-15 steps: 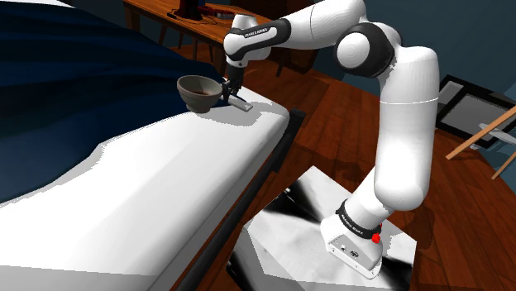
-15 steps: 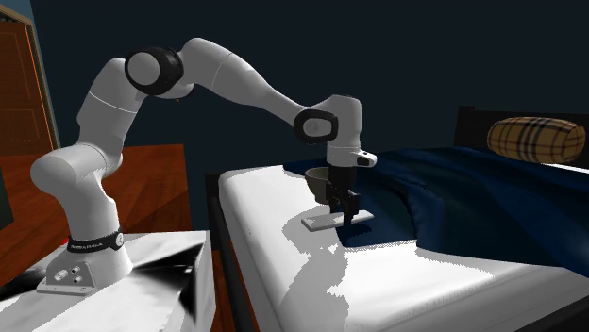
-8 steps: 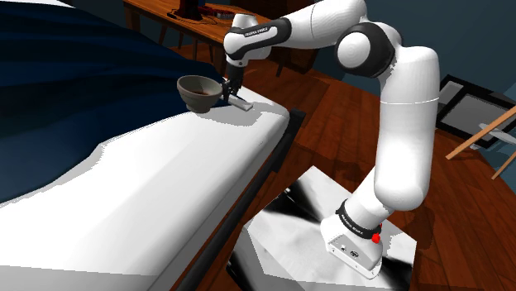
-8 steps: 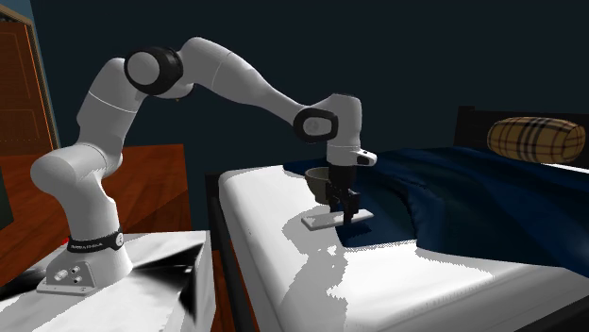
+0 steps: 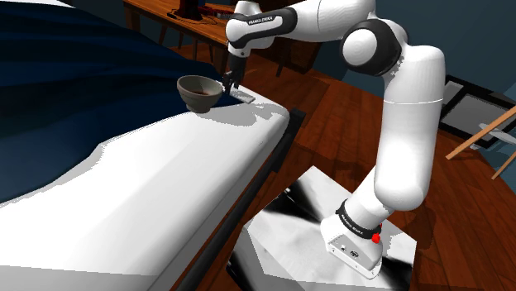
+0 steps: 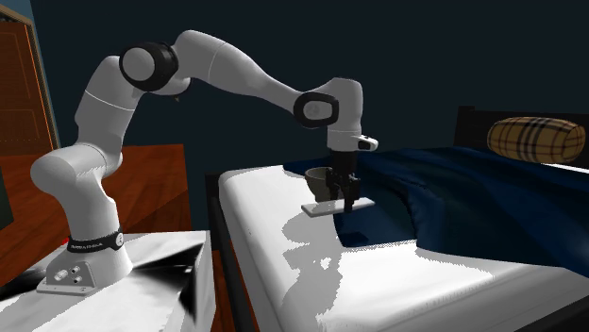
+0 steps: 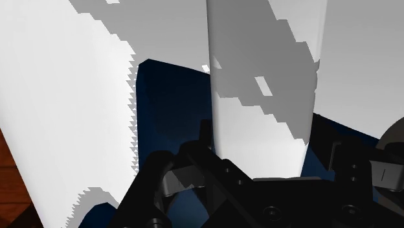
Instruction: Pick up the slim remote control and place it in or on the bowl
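Slim remote control [image 6: 319, 207]: probably light, stiff and smooth-sided, so liable to slip or pivot; best clasped across the narrow width. Looks like a plain pale-grey flat slab. Sits clamped near its middle in the end effector [image 6: 350, 202], just above the white bed [image 5: 165, 190], beside the dark bowl [image 6: 319, 177].

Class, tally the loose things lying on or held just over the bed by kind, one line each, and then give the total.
bowl: 1
slim remote control: 1
plaid bolster pillow: 1
dark blue blanket: 1
Total: 4
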{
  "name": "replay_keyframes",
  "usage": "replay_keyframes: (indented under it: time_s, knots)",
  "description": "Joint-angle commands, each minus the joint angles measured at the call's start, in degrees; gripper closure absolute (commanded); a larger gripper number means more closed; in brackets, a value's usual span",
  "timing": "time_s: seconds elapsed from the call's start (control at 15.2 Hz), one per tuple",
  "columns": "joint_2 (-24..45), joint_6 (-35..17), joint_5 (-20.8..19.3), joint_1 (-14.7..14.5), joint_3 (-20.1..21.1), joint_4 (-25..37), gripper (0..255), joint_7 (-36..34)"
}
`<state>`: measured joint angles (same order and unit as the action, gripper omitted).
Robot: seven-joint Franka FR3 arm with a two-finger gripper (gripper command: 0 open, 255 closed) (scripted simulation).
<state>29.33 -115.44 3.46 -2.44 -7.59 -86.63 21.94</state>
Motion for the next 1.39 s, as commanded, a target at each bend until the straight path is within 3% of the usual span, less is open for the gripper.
replay_keyframes:
  time_s: [0.0,1.32]
  knots:
    - [-0.5,1.4,-0.1,0.0,0.0,0.9,255,0.0]
    - [-2.6,15.7,-0.5,0.3,-0.3,13.2,255,-0.3]
